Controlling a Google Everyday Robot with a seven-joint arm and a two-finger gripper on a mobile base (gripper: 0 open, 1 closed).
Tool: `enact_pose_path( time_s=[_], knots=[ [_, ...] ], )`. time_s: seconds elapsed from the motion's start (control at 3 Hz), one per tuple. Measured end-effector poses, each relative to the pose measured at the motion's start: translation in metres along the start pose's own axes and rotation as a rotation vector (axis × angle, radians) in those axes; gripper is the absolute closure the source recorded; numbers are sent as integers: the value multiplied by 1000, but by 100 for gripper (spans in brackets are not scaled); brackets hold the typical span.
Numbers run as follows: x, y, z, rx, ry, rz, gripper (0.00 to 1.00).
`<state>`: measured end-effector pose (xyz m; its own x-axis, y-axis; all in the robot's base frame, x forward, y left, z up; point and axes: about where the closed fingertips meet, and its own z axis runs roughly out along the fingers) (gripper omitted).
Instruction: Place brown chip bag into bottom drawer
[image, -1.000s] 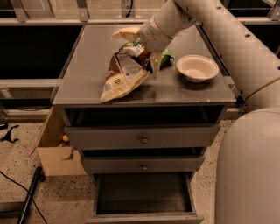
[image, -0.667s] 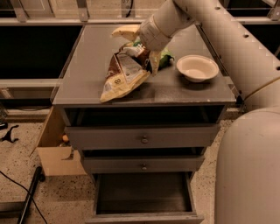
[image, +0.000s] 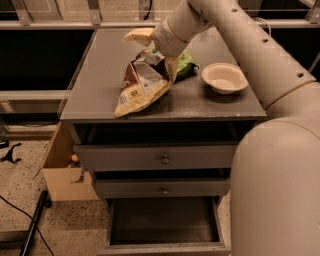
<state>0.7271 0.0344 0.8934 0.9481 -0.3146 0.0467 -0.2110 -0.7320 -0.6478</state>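
The brown chip bag is on top of the grey cabinet, its upper end pulled up off the surface and its lower corner resting near the front left edge. My gripper comes down from the right at the bag's raised upper end and is open around it; the wrist covers most of the fingers. Down at the floor, the bottom drawer stands pulled out, its dark inside showing nothing in it.
A green snack bag lies just behind the brown one, and a white bowl sits to its right. One of my gripper's fingers shows behind the wrist. The two upper drawers are closed. A cardboard box stands left of the cabinet.
Hardly anything has moved. The gripper stays at the bag's upper end and the bag keeps its propped-up pose.
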Motion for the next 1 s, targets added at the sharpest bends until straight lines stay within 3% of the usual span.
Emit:
enact_pose_path(
  time_s=[0.33, 0.67, 1.0],
  knots=[
    [5, 6, 11, -67, 2, 66, 0],
    [5, 13, 19, -125, -9, 116, 19],
    [5, 14, 20, -132, -11, 122, 42]
  ],
)
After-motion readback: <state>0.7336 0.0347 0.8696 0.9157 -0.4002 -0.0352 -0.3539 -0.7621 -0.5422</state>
